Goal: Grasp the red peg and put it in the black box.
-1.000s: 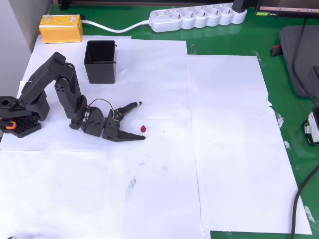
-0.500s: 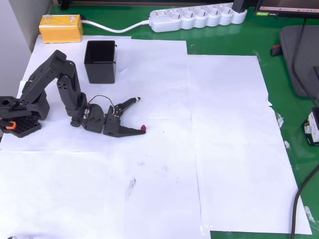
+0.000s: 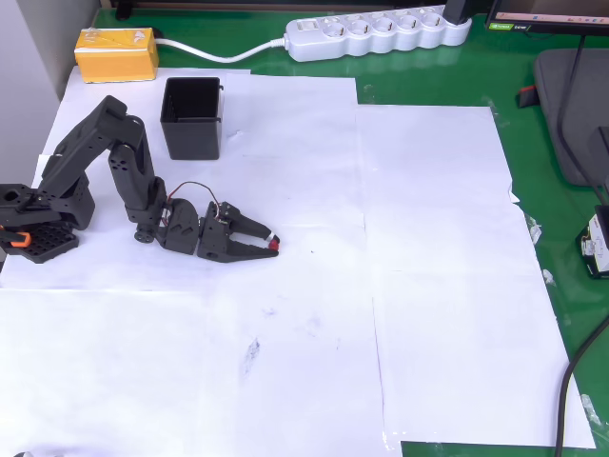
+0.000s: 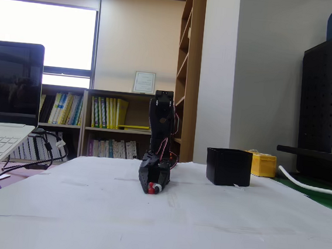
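The red peg (image 3: 275, 244) is a tiny dark-red stub on the white paper, pinched between the tips of my black gripper (image 3: 271, 242). The jaws have come together around it. In the fixed view the gripper (image 4: 153, 188) sits low on the table with the peg (image 4: 152, 188) showing red at its tip. The black box (image 3: 191, 117) stands upright and open-topped behind the arm, up and left of the gripper in the overhead view. In the fixed view the box (image 4: 228, 166) stands to the right of the arm.
A yellow box (image 3: 116, 53) lies at the back left, a white power strip (image 3: 379, 33) along the back edge. White paper sheets (image 3: 428, 238) cover the green mat. A laptop (image 4: 1, 120) stands at the left in the fixed view.
The gripper stood wide open with the peg lying by its lower finger. The upper finger has swung down and the jaws have shut on the peg.
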Robot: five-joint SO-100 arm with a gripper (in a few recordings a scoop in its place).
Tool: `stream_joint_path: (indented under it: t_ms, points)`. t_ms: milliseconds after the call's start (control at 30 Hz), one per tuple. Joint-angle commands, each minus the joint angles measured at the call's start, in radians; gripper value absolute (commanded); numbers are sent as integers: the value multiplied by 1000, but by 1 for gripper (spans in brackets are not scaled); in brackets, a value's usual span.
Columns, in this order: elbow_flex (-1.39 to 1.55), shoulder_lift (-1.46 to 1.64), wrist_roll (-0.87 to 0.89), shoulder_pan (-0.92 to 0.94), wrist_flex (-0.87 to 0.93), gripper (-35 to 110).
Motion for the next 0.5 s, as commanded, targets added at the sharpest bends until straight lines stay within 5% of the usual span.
stream_joint_path:
  t_ms: [0,467]
  points:
    - [17,-14,-5,9,-25,0]
    - [32,-353,48,-26,101,0]
